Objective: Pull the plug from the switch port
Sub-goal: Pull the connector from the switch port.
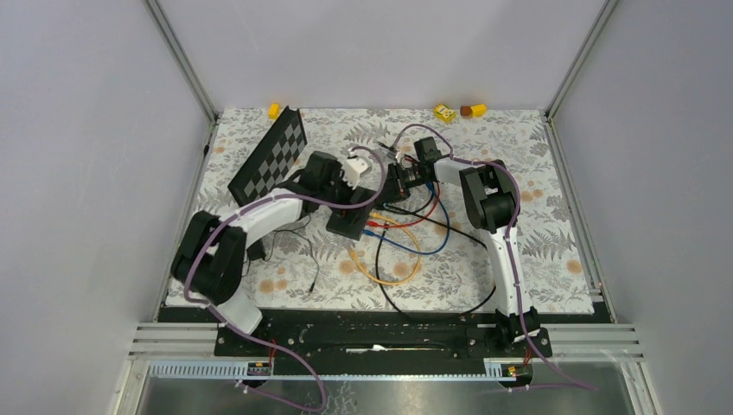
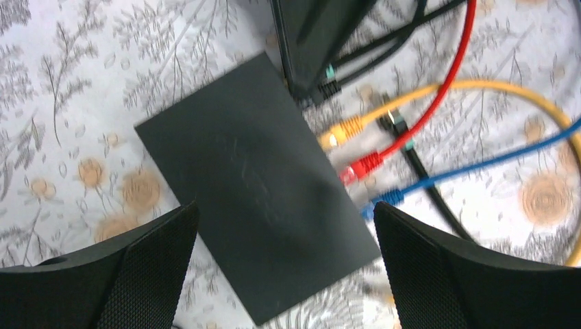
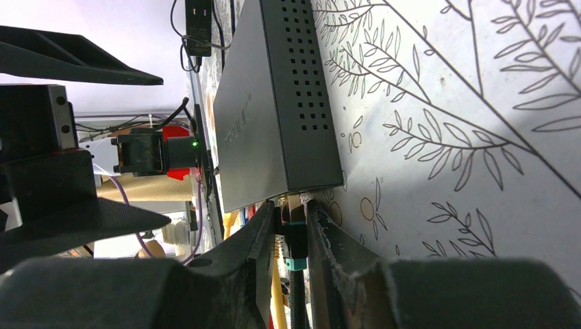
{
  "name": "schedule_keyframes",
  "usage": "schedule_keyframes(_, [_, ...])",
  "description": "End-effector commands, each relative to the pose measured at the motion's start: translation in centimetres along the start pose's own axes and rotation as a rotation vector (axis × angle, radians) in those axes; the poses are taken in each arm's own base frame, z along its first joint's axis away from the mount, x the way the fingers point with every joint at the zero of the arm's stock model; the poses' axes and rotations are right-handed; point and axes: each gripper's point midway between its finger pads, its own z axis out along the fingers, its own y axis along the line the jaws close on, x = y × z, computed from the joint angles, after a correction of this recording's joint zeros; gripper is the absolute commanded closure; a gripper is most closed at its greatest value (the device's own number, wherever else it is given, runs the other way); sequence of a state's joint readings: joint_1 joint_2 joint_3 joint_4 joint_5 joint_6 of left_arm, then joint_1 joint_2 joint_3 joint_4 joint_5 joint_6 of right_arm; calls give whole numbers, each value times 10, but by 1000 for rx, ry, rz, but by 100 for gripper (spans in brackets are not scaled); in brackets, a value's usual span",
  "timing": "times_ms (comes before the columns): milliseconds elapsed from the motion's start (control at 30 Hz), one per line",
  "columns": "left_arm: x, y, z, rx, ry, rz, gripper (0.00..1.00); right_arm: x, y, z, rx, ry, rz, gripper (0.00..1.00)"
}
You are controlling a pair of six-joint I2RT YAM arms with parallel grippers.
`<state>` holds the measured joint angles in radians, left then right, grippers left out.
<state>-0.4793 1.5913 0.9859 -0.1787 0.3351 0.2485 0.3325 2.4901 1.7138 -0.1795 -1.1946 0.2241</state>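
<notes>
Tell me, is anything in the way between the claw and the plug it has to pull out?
No, nothing visible. The right claw is pinching the black plug at the edge of the switch. The yellow cable lies beside it, not between.

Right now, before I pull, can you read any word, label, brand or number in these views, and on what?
No text can be read.
Flat matte-black rectangular switch: faint embossed mark on top, too blurred to read.
Small yellow block at the far edge: dark marking, too small to read.
</notes>
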Motion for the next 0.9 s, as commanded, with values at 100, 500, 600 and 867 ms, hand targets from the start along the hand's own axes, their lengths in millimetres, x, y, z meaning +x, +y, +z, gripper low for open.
schedule_keyframes(100, [-43, 14, 38, -89, -34, -35, 1, 24, -48, 5, 132, 15, 88, 82])
schedule_keyframes(500, [-31, 25, 61, -200, 44, -36, 1, 25, -48, 5, 126, 12, 94, 84])
schedule_keyframes(600, [-28, 27, 62, -213, 54, -36, 1, 26, -50, 6, 128, 13, 98, 85])
schedule_keyframes(867, [-24, 33, 66, -241, 69, -42, 1, 26, -51, 6, 129, 13, 96, 86])
